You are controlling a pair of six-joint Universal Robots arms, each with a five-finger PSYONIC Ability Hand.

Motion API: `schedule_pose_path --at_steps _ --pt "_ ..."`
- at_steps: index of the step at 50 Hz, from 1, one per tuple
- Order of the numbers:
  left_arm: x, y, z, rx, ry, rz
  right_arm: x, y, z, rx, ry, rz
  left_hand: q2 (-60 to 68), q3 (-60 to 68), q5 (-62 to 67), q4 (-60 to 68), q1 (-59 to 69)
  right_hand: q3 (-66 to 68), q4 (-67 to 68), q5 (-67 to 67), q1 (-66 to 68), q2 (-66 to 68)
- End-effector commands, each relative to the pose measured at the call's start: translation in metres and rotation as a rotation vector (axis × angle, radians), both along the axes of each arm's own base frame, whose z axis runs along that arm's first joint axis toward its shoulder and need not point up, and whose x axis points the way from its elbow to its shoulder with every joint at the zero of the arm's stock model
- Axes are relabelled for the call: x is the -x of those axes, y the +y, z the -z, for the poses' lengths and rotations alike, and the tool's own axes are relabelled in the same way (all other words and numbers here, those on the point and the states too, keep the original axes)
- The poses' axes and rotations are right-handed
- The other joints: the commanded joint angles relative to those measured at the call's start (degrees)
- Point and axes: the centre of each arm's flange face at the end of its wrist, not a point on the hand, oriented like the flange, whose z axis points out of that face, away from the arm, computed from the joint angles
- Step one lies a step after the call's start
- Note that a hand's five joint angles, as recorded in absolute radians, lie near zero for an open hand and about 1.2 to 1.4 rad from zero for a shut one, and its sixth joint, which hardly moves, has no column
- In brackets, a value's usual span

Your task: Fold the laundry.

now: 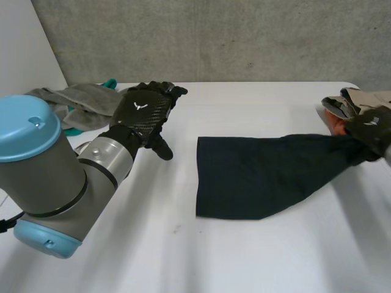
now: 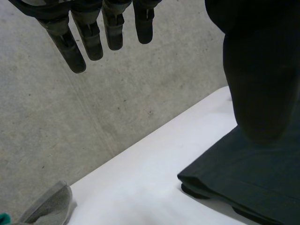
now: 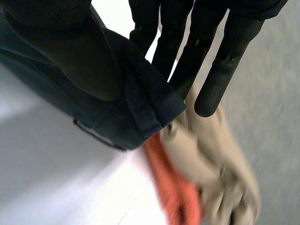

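Observation:
A dark navy cloth (image 1: pixel 263 174) lies on the white table (image 1: pixel 183 256), folded flat at its left part and drawn out in a taper toward the right. My right hand (image 1: pixel 369 128) is at that tapered right end. In the right wrist view its thumb (image 3: pixel 61 47) presses the cloth's hemmed edge (image 3: pixel 136 108) against the straight fingers (image 3: pixel 211 47), pinching it. My left hand (image 1: pixel 143 110) hovers over the table to the left of the cloth, fingers (image 2: pixel 89 37) straight and apart, holding nothing. The cloth's folded corner (image 2: pixel 248 173) lies to the right of the left hand.
A pile of beige clothes (image 1: pixel 360 97) with an orange piece (image 1: pixel 336 125) sits at the table's far right, just beyond my right hand. A grey cloth (image 1: pixel 79 101) with a teal item (image 1: pixel 110 83) lies at the far left. A concrete wall (image 1: pixel 214 36) stands behind the table.

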Motion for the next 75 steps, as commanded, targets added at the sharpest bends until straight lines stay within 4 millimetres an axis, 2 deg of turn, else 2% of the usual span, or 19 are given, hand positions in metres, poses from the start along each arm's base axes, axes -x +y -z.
schedule_pose_path --at_steps 1,5,7,11,14,16,19,25,28,30,36,41,47,54,58,65,69,70,75 --pt "-0.005 0.006 -0.002 -0.002 0.003 -0.003 -0.121 0.048 -0.017 0.209 0.047 -0.431 -1.8 -1.9 -2.7 -1.3 -0.4 12.5 11.3 13.8 18.4 12.8" --pt "-0.006 0.008 0.000 -0.004 0.002 -0.004 -0.169 0.089 -0.004 0.254 0.043 -0.683 -1.8 -1.9 -2.7 -1.3 -0.4 12.5 11.3 13.8 18.4 12.8" --pt "-0.007 0.008 0.000 -0.006 0.001 -0.006 -0.189 0.110 0.018 0.234 0.076 -0.800 -1.8 -1.9 -2.7 -1.3 -0.4 12.5 11.3 13.8 18.4 12.8" --pt "-0.007 0.006 -0.001 -0.002 0.003 -0.012 -0.211 0.142 0.053 0.201 0.167 -0.946 -1.8 -1.9 -2.7 -1.3 -0.4 12.5 11.3 13.8 18.4 12.8" --pt "-0.009 0.001 -0.005 0.015 0.012 -0.024 -0.217 0.152 0.057 0.210 0.196 -0.985 -1.6 -1.8 -2.6 -1.2 -0.2 10.7 9.6 12.0 16.7 11.0" --pt "-0.009 -0.004 -0.009 0.036 0.026 -0.030 -0.222 0.156 0.052 0.217 0.180 -0.994 -1.3 -1.4 -2.2 -0.8 0.1 -14.3 -15.4 -13.0 -8.3 -14.0" --pt "-0.008 -0.010 -0.019 0.079 0.047 -0.036 -0.218 0.150 0.041 0.152 0.066 -0.944 -0.9 -1.1 -1.9 -0.5 0.5 -57.5 -58.7 -56.2 -51.6 -57.2" --pt "0.006 -0.030 -0.042 0.165 0.099 -0.038 -0.200 0.133 -0.006 -0.056 -0.371 -0.739 -0.8 -0.9 -1.7 -0.3 0.6 -57.5 -58.7 -56.2 -51.6 -57.2" --pt "0.023 -0.035 -0.044 0.168 0.104 -0.010 -0.174 0.104 -0.022 -0.152 -0.590 -0.548 -0.2 -0.4 -1.2 0.2 1.1 -57.5 -58.7 -56.2 -51.6 -57.2" --pt "0.034 -0.032 -0.041 0.149 0.097 0.017 -0.150 0.082 -0.031 -0.165 -0.697 -0.405 -0.2 -0.4 -1.2 0.2 1.1 -57.5 -58.7 -56.2 -51.6 -57.2" --pt "0.081 -0.021 -0.007 0.045 0.036 0.112 -0.112 0.055 -0.042 -0.193 -0.721 -0.224 -0.2 -0.4 -1.2 0.2 1.1 -57.5 -58.7 -56.2 -51.6 -57.2" --pt "0.102 -0.014 0.037 -0.047 -0.040 0.094 -0.114 0.037 -0.016 -0.322 -0.666 -0.177 0.6 0.4 -0.4 1.0 2.0 -57.5 -58.7 -56.2 -51.6 -57.2" --pt "0.098 -0.016 0.092 -0.153 -0.169 -0.025 -0.119 0.021 0.021 -0.393 -0.534 -0.186 0.6 0.4 -0.4 1.0 2.0 -57.5 -58.7 -56.2 -51.6 -57.2" --pt "0.087 -0.011 0.125 -0.260 -0.285 -0.037 -0.119 0.014 0.061 -0.436 -0.441 -0.190 0.6 0.4 -0.4 1.0 2.0 -57.5 -58.7 -56.2 -51.6 -57.2" --pt "0.083 -0.009 0.130 -0.282 -0.340 -0.035 -0.119 0.012 0.072 -0.438 -0.399 -0.192 0.6 0.4 -0.4 1.0 2.0 -57.5 -58.7 -56.2 -51.6 -57.2" --pt "0.084 -0.004 0.108 -0.238 -0.344 -0.016 -0.119 0.014 0.048 -0.362 -0.362 -0.210 0.1 -0.1 -0.9 0.5 1.5 -57.5 -58.7 -56.2 -51.6 -57.2" --pt "0.082 -0.005 0.054 -0.153 -0.253 -0.022 -0.118 0.024 0.020 -0.293 -0.369 -0.225 -0.1 -0.2 -1.0 0.4 1.3 -57.5 -58.7 -56.2 -51.6 -57.2" --pt "0.081 -0.004 0.033 -0.115 -0.214 -0.021 -0.117 0.026 0.017 -0.284 -0.370 -0.227 -0.4 -0.6 -1.4 0.0 1.0 -57.5 -58.7 -56.2 -51.6 -57.2" --pt "0.083 0.001 -0.019 0.000 -0.095 0.042 -0.113 0.046 0.011 -0.211 -0.375 -0.227 -0.1 -0.2 -1.0 0.4 1.3 -57.5 -58.7 -56.2 -51.6 -57.2"
